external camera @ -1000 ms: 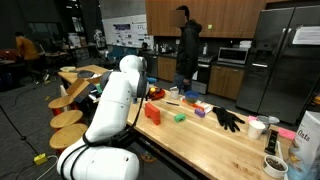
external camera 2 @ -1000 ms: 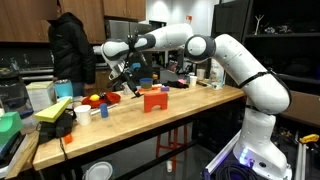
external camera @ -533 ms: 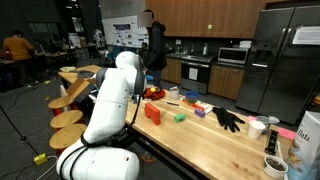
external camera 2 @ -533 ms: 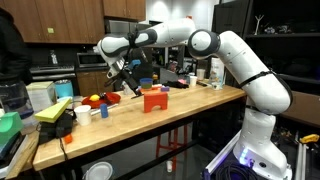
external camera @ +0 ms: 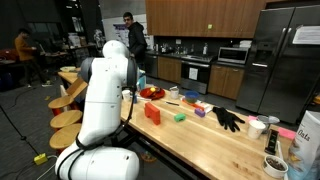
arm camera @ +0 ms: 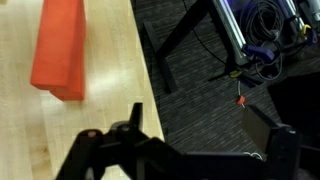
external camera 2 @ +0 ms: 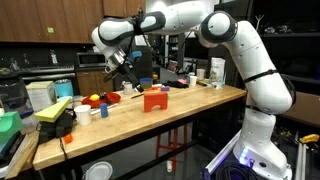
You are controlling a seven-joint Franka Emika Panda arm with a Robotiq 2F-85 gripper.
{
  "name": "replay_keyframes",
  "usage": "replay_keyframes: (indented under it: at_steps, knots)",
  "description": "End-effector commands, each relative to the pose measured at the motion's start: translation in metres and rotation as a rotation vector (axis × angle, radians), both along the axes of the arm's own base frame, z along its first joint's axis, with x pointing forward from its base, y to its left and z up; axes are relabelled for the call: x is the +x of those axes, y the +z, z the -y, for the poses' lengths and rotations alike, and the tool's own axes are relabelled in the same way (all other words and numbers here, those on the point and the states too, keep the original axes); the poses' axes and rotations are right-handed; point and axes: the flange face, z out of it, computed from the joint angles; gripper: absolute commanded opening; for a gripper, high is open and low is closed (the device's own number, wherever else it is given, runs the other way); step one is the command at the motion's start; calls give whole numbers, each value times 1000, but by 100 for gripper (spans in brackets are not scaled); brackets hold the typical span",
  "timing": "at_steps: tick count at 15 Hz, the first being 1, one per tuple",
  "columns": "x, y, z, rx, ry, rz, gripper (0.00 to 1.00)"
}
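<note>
Looking at the orange block (external camera 2: 154, 99): it sits on the table (external camera 2: 180, 107) near the front edge, upright, untouched, with nothing gripping it. Same block in the wrist view (arm camera: 60, 50), upper left of frame, standing upright on the wood just inside the table edge, dark floor and cables beyond. Colour is a saturated orange-red, boxy, with a flat top in an exterior view; faces look plain and matte. Change over the last second: arm has swung its upper link up and back, and the gripper (external camera 2: 124, 78) now hangs above and to the far side of the block, well apart from it rather than over it. Jaws are spread wide, nothing between them, same as a second ago. My read: this is a repositioning move, not a grasp approach yet, since the block is off to one side of the jaws in the wrist view. Beyond the block: red plate (external camera 2: 109, 98) further along the table, white cup (external camera 2: 83, 113) past it, green block (external camera: 179, 116) and black glove (external camera: 228, 119) toward the fridge end. Person (external camera: 132, 43) standing in the kitchen behind.
</note>
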Motion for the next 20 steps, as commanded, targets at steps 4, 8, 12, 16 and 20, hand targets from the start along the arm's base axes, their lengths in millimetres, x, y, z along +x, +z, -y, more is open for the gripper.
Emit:
replay_keyframes:
  at_steps: [4,8,12,16,20]
  knots:
    - [-76,-15,-39,82,-179,62,100]
    - [-113,-46,-78,199,-308,86,100]
    - [-146,-80,-111,307,-437,132,100]
    - [-172,-106,-123,359,-503,181,100]
    - [-170,-126,-128,359,-471,172,100]
